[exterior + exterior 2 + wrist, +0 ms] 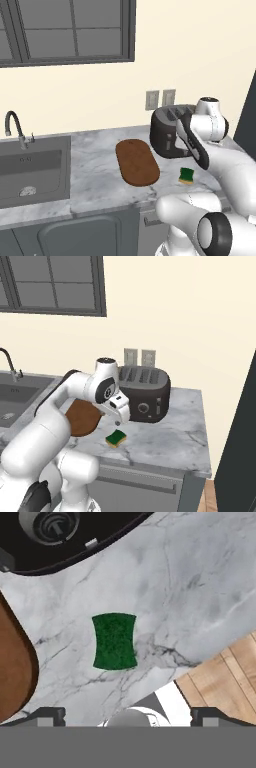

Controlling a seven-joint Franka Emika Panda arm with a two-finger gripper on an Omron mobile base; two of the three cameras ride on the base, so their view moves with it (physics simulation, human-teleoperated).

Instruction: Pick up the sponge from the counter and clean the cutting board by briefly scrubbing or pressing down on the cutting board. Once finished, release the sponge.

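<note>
Item 1: sponge (114,641), green face up, lying flat on the marbled worktop (190,587), near the front edge, apart from all else. Item 2: cutting board (137,161), dark reddish-brown oval, flat on the same worktop, just left of the sponge and not touching it. Item 3: black toaster (143,394), behind both, against the wall. Item 4: pincer (127,714), fingers spread wide apart, empty, hovering over the sponge. Item 5: sink (32,170), far left.
</note>
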